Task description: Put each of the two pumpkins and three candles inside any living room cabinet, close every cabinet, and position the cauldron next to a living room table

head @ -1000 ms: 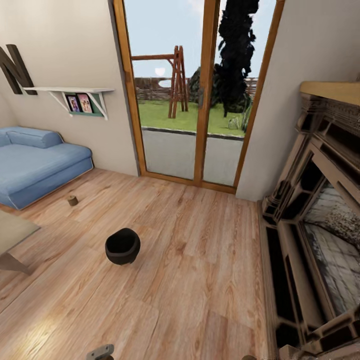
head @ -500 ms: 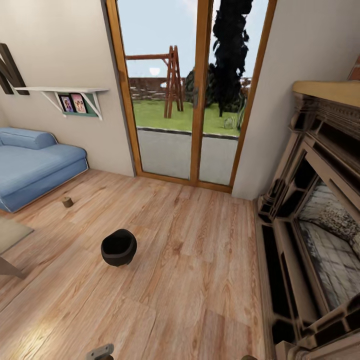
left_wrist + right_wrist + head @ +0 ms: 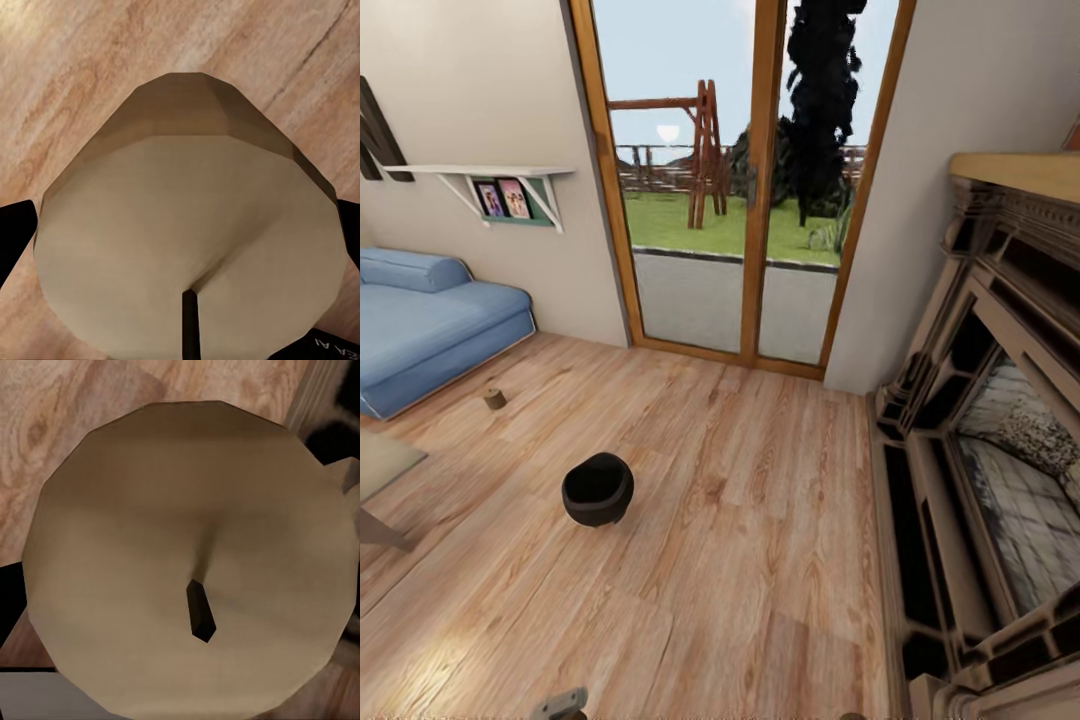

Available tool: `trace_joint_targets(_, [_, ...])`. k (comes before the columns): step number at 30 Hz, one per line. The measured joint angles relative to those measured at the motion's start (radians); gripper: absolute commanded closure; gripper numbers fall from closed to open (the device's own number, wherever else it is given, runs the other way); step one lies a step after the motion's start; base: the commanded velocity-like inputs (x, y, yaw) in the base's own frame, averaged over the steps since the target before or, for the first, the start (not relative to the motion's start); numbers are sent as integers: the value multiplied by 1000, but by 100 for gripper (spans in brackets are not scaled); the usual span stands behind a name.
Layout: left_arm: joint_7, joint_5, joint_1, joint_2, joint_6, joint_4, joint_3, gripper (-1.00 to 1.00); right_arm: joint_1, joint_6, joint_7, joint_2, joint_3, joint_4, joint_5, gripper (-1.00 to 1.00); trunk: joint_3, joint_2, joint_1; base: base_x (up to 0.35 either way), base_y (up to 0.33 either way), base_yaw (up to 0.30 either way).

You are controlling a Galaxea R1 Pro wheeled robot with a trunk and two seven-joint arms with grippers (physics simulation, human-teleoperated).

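Observation:
A tan candle (image 3: 187, 225) with a dark wick sits between the black fingers (image 3: 15, 236) of my left gripper (image 3: 184, 240), which is shut on it above the wooden floor. My right gripper (image 3: 184, 585) is shut on a second tan candle (image 3: 150, 510). In the head view a black cauldron (image 3: 597, 489) stands on the floor left of centre. A small brown candle (image 3: 494, 398) stands on the floor near the sofa. A table (image 3: 382, 462) corner shows at the left edge. A bit of the left gripper (image 3: 560, 704) shows at the bottom edge. The pumpkins and the cabinet are out of view.
A blue sofa (image 3: 420, 325) lies at the left under a wall shelf (image 3: 490, 178). Glass doors (image 3: 730, 200) with wooden frames stand straight ahead. A large carved fireplace (image 3: 990, 450) runs along the right side. Wooden floor stretches between the cauldron and the fireplace.
The whole head view has shifted, with sofa, cauldron and table sliding left in the picture, so the camera has moved. The things on the floor keep their places.

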Motion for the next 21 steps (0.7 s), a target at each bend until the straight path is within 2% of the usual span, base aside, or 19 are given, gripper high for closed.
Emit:
trace_joint_targets(6, [0,1,0,-3,1,0,0,100,0,0,0,0,1,0,0,100,0,0,0,-273,0,0])
trace_joint_targets(9, [0,1,0,-3,1,0,0,100,0,0,0,0,1,0,0,100,0,0,0,-95,0,-70])
trace_joint_targets(21, [0,1,0,-3,1,0,-1,100,0,0,0,0,1,0,0,100,0,0,0,-7,0,-224])
